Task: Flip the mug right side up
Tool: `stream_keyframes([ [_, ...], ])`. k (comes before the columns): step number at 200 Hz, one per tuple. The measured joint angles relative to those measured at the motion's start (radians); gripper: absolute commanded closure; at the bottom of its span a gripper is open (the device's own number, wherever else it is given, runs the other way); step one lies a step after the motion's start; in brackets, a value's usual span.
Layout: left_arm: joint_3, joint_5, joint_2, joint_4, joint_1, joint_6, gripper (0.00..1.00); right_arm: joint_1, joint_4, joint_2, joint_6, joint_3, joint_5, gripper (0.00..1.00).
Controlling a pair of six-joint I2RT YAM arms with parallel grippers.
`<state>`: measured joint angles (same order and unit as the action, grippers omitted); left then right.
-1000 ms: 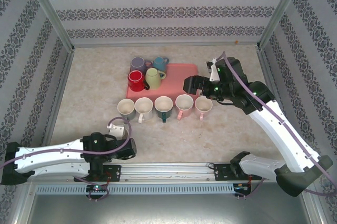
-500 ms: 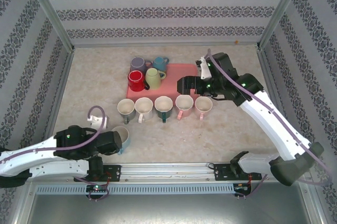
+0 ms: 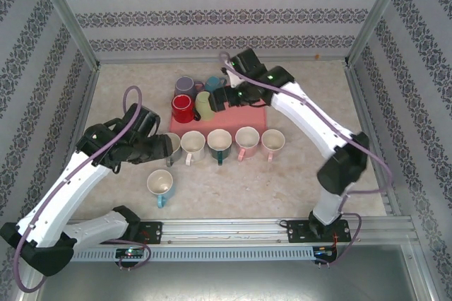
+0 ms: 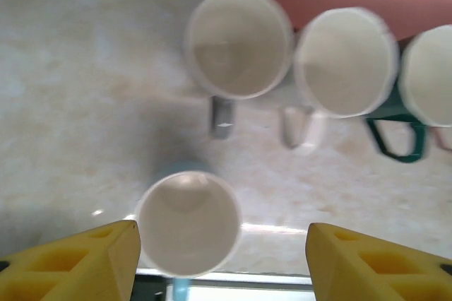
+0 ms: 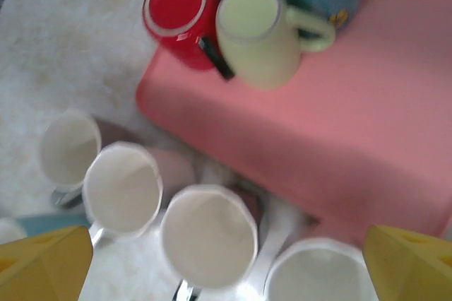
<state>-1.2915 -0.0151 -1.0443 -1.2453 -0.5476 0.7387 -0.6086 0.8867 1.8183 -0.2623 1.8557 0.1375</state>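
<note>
Left gripper (image 4: pixel 222 241): yellow fingers spread apart, nothing between them, nothing held; raised above the left end of the mug row. Light-blue mug (image 3: pixel 160 184): upright, mouth up, white inside, alone on the table (image 3: pixel 296 174) in front of the row, below the left gripper and apart from it. Right gripper (image 5: pixel 227 237): jaws wide, empty, above the left part of the pink tray (image 3: pixel 251 114), near the green mug (image 3: pixel 203 107). Row of five mugs (image 3: pixel 219 141): upright, side by side, just before the tray. Also on the tray, clustered at its left end: red mug (image 3: pixel 182 108), purple mug (image 3: pixel 185 86), teal mug (image 3: pixel 214 85)
</note>
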Motion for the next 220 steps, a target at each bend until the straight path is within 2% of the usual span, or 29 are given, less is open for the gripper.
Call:
stream_keyframes([
  [36, -0.028, -0.11, -0.005, 0.051, 0.0, -0.015, 0.37, 0.032, 0.016, 0.317, 0.051, 0.331, -0.068, 0.02],
  [67, -0.074, -0.114, -0.002, 0.04, 0.0, -0.054, 0.37, 0.055, 0.055, 0.571, 0.044, 0.658, -0.117, 0.03],
  [84, -0.091, -0.111, 0.006, 0.031, 0.0, -0.073, 0.37, 0.06, 0.069, 0.656, 0.004, 0.76, -0.145, 0.03],
  [166, -0.101, -0.085, 0.007, -0.004, 0.006, -0.163, 0.35, 0.064, 0.036, 0.819, -0.272, 0.918, -0.179, 0.05],
  [220, -0.098, -0.085, 0.008, -0.004, 0.012, -0.196, 0.35, 0.064, 0.042, 0.859, -0.343, 0.916, -0.183, 0.16],
])
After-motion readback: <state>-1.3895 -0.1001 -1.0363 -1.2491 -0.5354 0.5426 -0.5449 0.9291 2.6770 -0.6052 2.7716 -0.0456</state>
